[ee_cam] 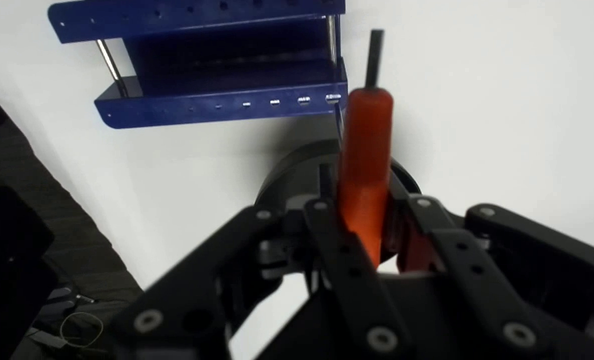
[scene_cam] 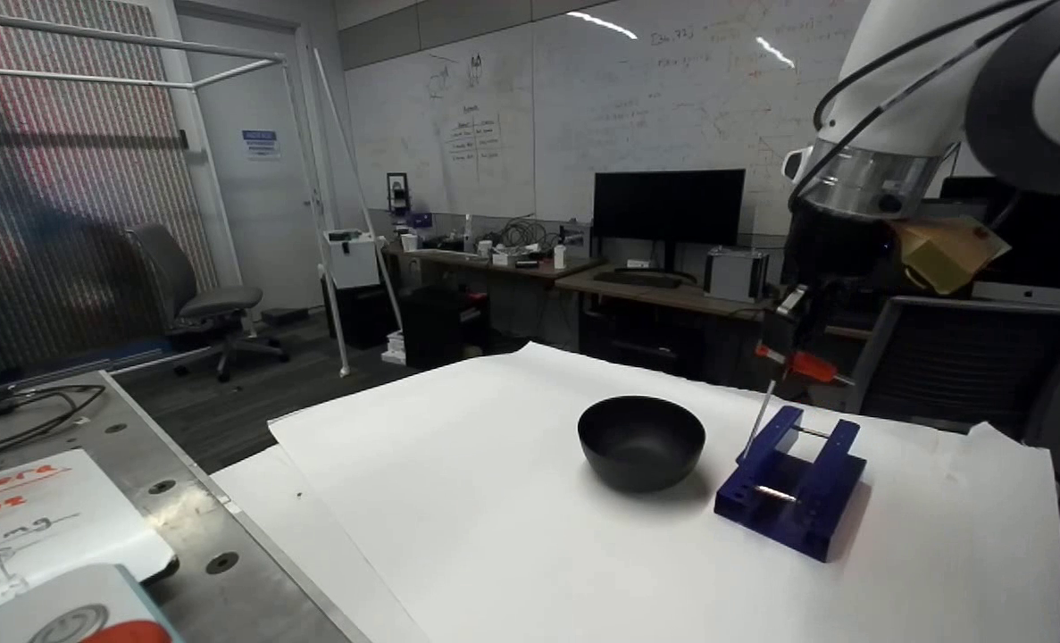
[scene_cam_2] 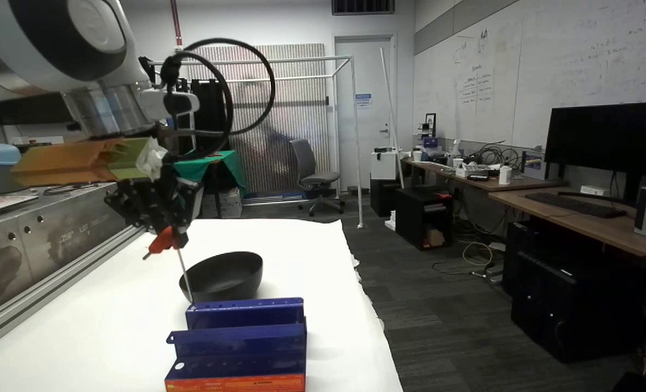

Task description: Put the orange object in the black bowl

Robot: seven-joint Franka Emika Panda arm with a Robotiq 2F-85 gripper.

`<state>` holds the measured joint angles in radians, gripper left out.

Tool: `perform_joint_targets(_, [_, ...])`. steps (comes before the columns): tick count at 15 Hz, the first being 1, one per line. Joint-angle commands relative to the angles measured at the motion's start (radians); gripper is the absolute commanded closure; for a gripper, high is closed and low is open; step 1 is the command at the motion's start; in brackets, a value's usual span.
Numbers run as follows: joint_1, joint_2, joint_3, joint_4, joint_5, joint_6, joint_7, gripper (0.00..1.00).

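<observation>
Gripper [ee_cam: 364, 192] drawn in tight, I hold the orange object [ee_cam: 367, 145] by its handle between 2 fingers, above the white sheet [scene_cam: 458, 500]. The handle's long axis points away from the black bowl [scene_cam: 641, 446], past the end of the blue holder [scene_cam_2: 241, 343], and dips that way in both exterior views. A thin metal shaft [scene_cam_2: 185, 275], which I take for part of it, slants down to 1 corner of the holder; whether its end sits in a hole, I cannot tell. The bowl stands near that corner, apart from the holder. I judge that I must lift along the shaft until its end is surely clear, then go sideways to the bowl; pulling sideways too soon could drag the holder.
</observation>
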<state>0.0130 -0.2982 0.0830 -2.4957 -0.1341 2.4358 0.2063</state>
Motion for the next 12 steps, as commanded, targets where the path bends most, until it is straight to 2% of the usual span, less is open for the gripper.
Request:
perform_joint_targets(1, [0.01, -0.123, -0.037, -0.043, 0.091, 0.051, -0.038, 0.87])
perform_joint_targets(4, [0.012, -0.083, -0.069, -0.069, 0.189, 0.206, -0.029, 0.88])
perform_joint_targets(7, [0.049, 0.013, -0.107, -0.091, 0.335, 0.388, -0.064, 0.88])
perform_joint_targets(10, [0.147, 0.125, -0.142, -0.097, 0.518, 0.618, -0.138, 0.89])
perform_joint_targets(12, [0.232, 0.195, -0.175, -0.066, 0.648, 0.698, -0.206, 0.89])
